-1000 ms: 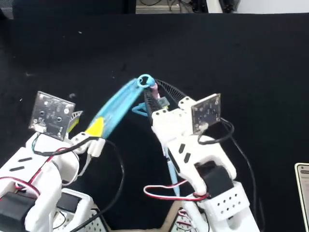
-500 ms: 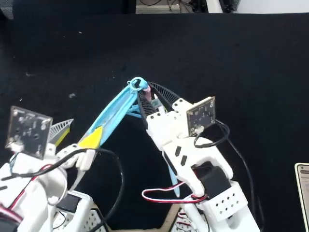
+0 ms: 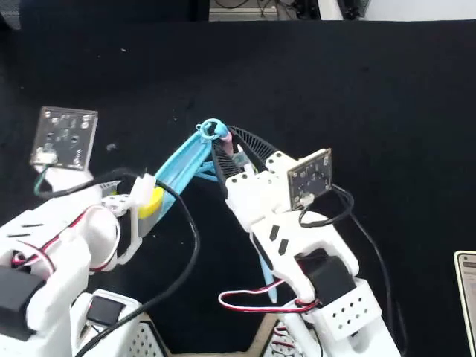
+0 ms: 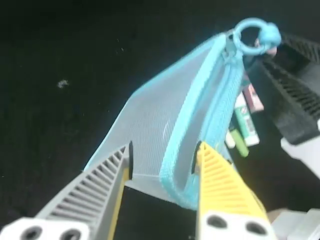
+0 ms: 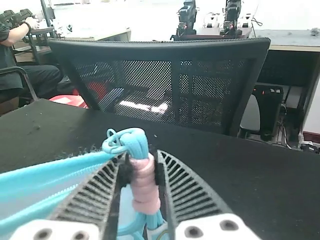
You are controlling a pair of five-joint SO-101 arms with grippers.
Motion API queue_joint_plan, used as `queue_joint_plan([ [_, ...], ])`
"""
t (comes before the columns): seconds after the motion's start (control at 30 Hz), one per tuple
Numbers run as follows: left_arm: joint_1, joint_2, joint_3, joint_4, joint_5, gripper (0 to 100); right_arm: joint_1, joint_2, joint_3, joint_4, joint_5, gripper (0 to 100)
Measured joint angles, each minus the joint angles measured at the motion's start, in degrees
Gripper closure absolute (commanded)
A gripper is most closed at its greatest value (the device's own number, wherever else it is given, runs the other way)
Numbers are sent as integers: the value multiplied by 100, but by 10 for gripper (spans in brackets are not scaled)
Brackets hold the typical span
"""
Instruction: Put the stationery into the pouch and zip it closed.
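Left wrist view: left gripper (image 4: 162, 152) is part open around mesh pouch (image 4: 155, 112) (blue zip (image 4: 212, 97)); right gripper (image 5: 141, 160) pinches ribbed pink tab (image 5: 144, 186).

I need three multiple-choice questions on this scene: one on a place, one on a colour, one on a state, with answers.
1. Where does the right gripper hold the light-blue mesh pouch?
A. its middle
B. the end with the blue zipper ring
C. nowhere
2. What colour is the cord-wrapped pull between that gripper's jaws?
A. green
B. pink
C. orange
3. The left gripper is:
A. shut on the pouch
B. open over the table
C. shut on a pen
1 B: the ring sits just beyond its jaws. 2 B: the pull is pink. 3 B: its grey and yellow jaws are part open around the pouch's other end.
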Motion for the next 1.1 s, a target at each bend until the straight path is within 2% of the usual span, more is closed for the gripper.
queue_joint_plan([
  [0.37,0,-448,193,0,202,784,0,0,0,0,0,988],
  [0.67,-18,97,563,0,211,786,0,0,0,0,0,988],
  [0.73,-18,114,563,0,211,826,0,0,0,0,0,988],
  [0.83,-26,79,563,0,220,977,0,0,0,0,0,988],
  [0.9,0,79,563,0,220,953,-9,0,0,0,0,987],
  [0.97,0,79,563,0,123,974,-35,0,0,0,0,987],
  [1.1,-35,62,563,0,-501,970,-26,-35,88,-9,0,987],
])
